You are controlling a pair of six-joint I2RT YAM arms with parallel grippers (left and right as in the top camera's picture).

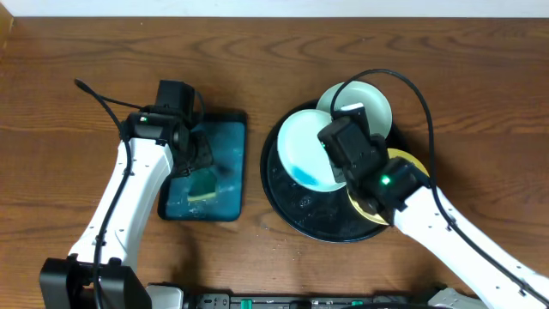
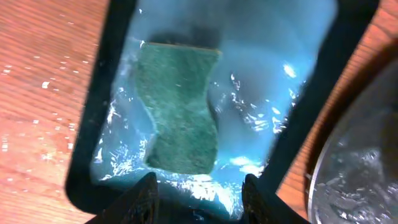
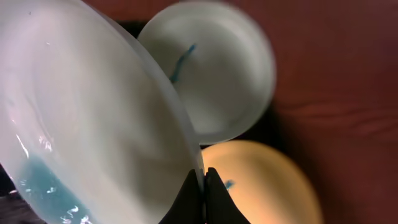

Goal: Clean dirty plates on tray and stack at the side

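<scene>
Left gripper: jaws apart, empty, poised over green sponge in wet teal tray. Right gripper: pinched tight on rim of cyan plate, plate tilted above black tray. Second cyan plate and yellow plate lie beyond it.

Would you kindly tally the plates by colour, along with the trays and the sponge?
Pale cyan plates: 2
Pale yellow plate: 1
Round black tray: 1
Teal rectangular tray: 1
Green sponge: 1
Total: 6
</scene>
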